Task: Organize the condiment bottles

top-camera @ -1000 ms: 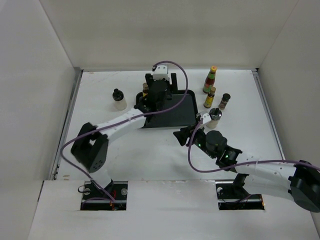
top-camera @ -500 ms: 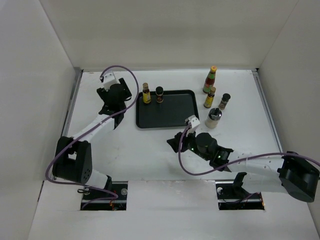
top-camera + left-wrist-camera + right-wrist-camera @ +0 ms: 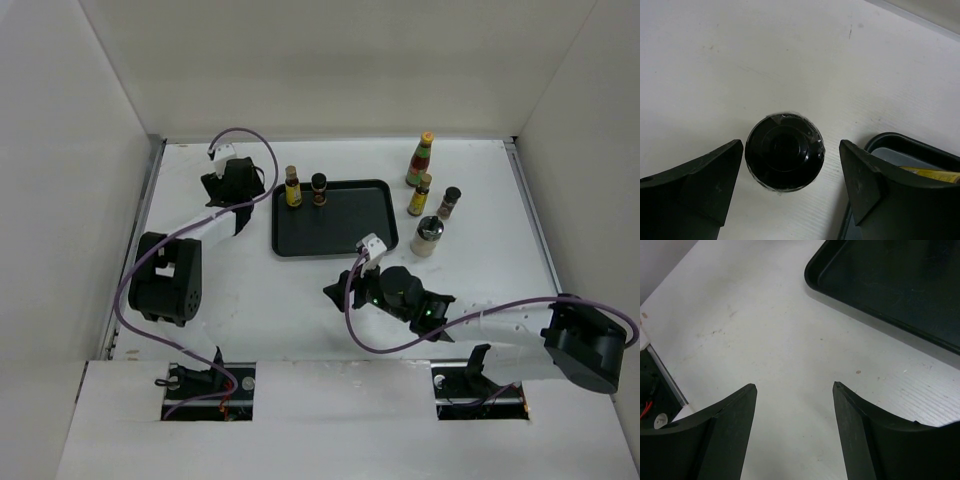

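Note:
My left gripper (image 3: 238, 192) is open at the far left of the table. In the left wrist view its fingers (image 3: 705, 175) straddle a black-capped jar (image 3: 784, 151), with the left finger close to the cap; the gripper (image 3: 790, 145) hides this jar from above. An amber yellow-labelled bottle (image 3: 292, 187) and a dark-capped jar (image 3: 319, 188) stand at the far left corner of the black tray (image 3: 340, 225). The red bottle (image 3: 421, 159), another amber bottle (image 3: 420, 194), a dark-capped jar (image 3: 449, 203) and the silver-lidded shaker (image 3: 428, 236) stand right of the tray. My right gripper (image 3: 335, 293) is open and empty in front of the tray.
The right wrist view shows the open right gripper (image 3: 795, 386) over bare table, with the tray's near corner (image 3: 890, 285) ahead. The tray's corner (image 3: 900, 145) lies just right of the left gripper. White walls enclose the table on three sides.
My left arm has swung from over the tray's far left corner out to the far left and now sits over the black-capped jar. My right gripper has drifted left and nearer.

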